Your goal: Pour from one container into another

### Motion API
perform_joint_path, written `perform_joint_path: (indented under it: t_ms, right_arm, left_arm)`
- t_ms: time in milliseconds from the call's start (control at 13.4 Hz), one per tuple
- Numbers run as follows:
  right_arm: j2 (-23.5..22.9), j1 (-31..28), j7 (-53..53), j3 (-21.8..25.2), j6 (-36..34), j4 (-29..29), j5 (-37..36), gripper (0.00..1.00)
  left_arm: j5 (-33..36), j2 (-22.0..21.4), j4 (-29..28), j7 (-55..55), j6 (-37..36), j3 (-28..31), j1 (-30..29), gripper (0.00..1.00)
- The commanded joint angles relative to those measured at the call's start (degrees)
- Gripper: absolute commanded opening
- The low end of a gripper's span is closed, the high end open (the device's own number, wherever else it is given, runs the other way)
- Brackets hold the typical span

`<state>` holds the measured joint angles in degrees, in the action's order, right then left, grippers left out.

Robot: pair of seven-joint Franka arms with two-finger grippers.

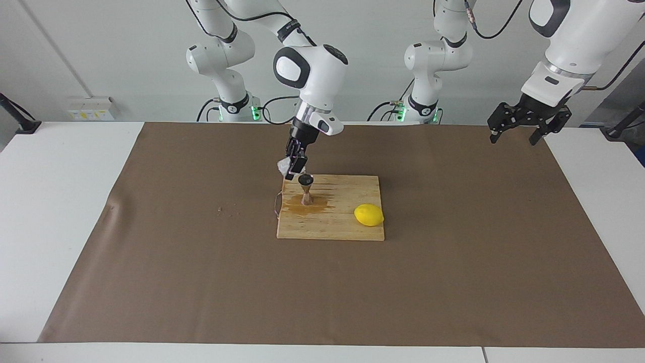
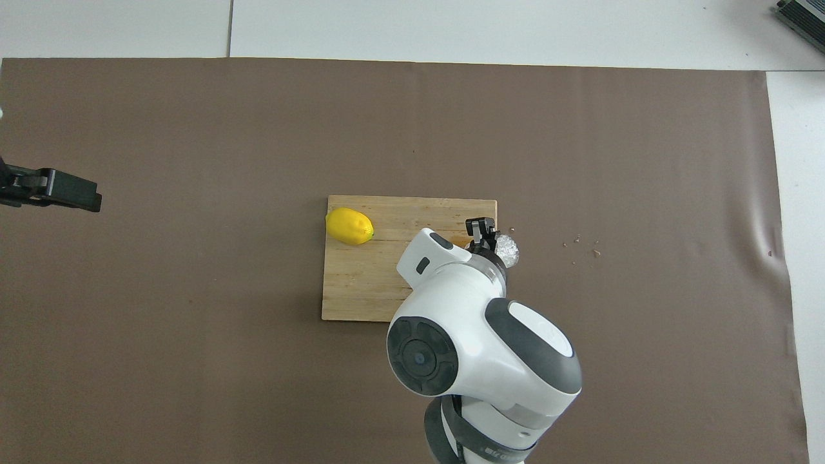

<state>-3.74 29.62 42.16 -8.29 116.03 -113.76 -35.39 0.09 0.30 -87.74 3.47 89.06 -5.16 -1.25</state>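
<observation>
A small steel jigger (image 1: 305,188) stands upright on the wooden board (image 1: 347,224), in a wet brown stain. Just above its rim my right gripper (image 1: 295,165) is shut on a crinkled translucent cup (image 1: 283,164), which is tipped toward the jigger. From overhead the cup (image 2: 507,249) shows beside the right gripper (image 2: 483,233), and the arm hides the jigger. My left gripper (image 1: 519,132) hangs open and holds nothing, waiting high over the mat's edge at the left arm's end; only its tip (image 2: 51,191) shows from overhead.
A yellow lemon (image 1: 369,215) lies on the board toward the left arm's end. Small crumbs (image 1: 228,210) dot the brown mat (image 1: 453,282) beside the board toward the right arm's end. A thin wire loop (image 1: 276,205) sticks out at the board's edge.
</observation>
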Motion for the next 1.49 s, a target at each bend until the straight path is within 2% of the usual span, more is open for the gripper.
perform_joint_path:
  t_ms: [0,747,1418]
  right_arm:
    - [-0.47,-1.58,0.02,-0.50,0.77,0.90,2.59,0.18]
    - [-0.04,-4.92,4.33,-0.50,3.06,0.90,9.72,0.18]
    - [1.28,-12.82,17.94,-0.50,4.73,0.73,23.60,0.18]
  left_arm:
    - [-0.97,-1.53,-1.47,0.58,-0.47,-0.29,-0.95,1.00]
    - [-0.97,-1.53,-1.47,0.58,-0.47,-0.29,-0.95,1.00]
    - [-0.97,-1.53,-1.47,0.58,-0.47,-0.29,-0.95,1.00]
